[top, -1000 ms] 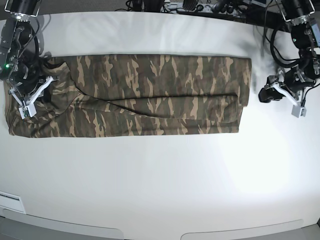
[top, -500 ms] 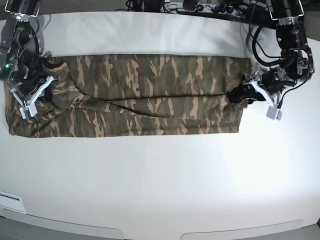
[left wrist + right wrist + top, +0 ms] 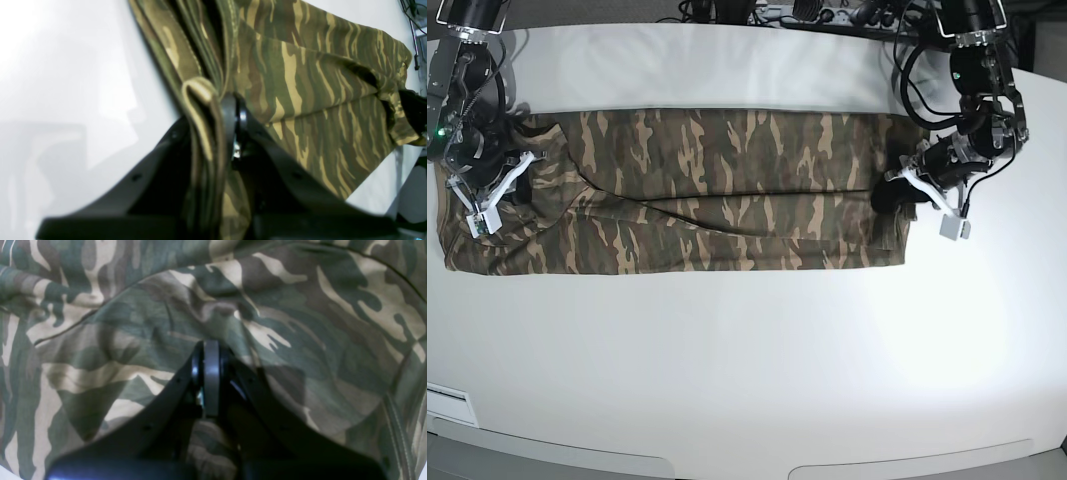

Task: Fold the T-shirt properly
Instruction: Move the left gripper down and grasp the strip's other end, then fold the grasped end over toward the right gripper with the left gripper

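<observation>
T-shirt [image 3: 717,190] | camouflage, olive-brown-tan | folded into long band | flat, lying crosswise

Base view overhead, wrist views close, all sharing the T-shirt [image 3: 727,190]

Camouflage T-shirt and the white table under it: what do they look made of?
The olive, brown and tan camouflage T-shirt looks like soft, matte knit cloth: it creases, lies in stacked layers, and bunches at its edge in the left gripper. The white table seems a hard, smooth, slightly glossy sheet, likely laminate or plastic, judging by its glare.
</observation>
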